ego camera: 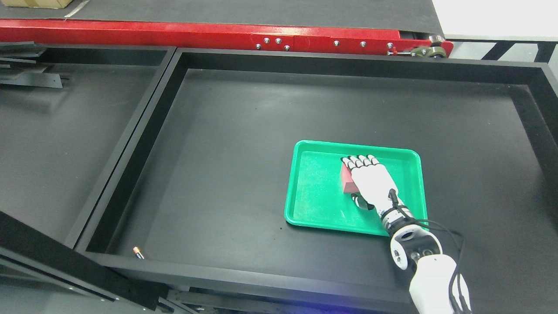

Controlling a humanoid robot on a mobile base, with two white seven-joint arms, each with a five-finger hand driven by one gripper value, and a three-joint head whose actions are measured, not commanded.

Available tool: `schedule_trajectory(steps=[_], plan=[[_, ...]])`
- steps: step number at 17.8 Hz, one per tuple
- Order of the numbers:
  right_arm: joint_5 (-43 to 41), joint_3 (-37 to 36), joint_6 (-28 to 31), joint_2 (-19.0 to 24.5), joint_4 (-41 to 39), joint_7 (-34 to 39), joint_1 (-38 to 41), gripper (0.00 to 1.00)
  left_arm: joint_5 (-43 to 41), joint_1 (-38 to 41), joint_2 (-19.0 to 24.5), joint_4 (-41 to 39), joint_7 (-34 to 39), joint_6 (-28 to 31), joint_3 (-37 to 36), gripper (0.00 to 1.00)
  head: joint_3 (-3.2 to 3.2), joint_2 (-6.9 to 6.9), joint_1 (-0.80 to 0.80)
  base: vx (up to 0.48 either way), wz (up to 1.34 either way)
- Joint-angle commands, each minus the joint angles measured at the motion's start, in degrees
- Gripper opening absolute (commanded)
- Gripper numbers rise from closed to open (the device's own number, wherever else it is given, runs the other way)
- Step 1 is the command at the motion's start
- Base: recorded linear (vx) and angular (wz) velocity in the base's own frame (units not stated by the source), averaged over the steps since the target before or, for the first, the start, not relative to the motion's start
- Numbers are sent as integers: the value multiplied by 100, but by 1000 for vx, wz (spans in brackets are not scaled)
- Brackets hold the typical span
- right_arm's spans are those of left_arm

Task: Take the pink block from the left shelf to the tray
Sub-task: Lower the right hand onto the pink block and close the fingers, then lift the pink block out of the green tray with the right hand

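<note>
Currently the right hand (368,181) is over the green tray (311,209), right of frame centre, with its arm entering from the lower right. The fingers (362,162) are curled over the top of the pink block (347,181), and the thumb shows at the block's near end, but the hand has not yet closed on the block. The block sits low inside the tray, at or just above the tray floor; contact with the floor cannot be confirmed. The left arm is not in view.

Step in hand, as judged: grasping, the first stage of the transfer. The tray lies in the large black bin (348,59) that fills most of the frame.

Next move calls for: close the fingers and thumb on the block to grip it, then lift it up out of the tray
</note>
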Motion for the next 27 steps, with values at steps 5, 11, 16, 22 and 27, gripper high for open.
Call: schedule_trajectory(steps=[5,11,16,22,27], plan=[[-2,-42,3,-100,194,-231,24,45,0,-176,100,-100,2,-3,0,100,0,0,0,0,0],[-45,-147,12,-100,168,-1005,24,4,0,-168,100,-100,2,-3,0,100,0,0,0,0,0],[-580,-279,12,-100,-235,-2144,85,3,0,-168,100,-100,2,-3,0,100,0,0,0,0,0],[-1196,-314,-76,-100,-1114,-3878,638,5,0,-168,100,-100,2,-3,0,100,0,0,0,0,0],[-1592,-420,-217,-100,-1501,-4152,875,5,0,-168,100,-100,2,-3,0,100,0,0,0,-2,-7]])
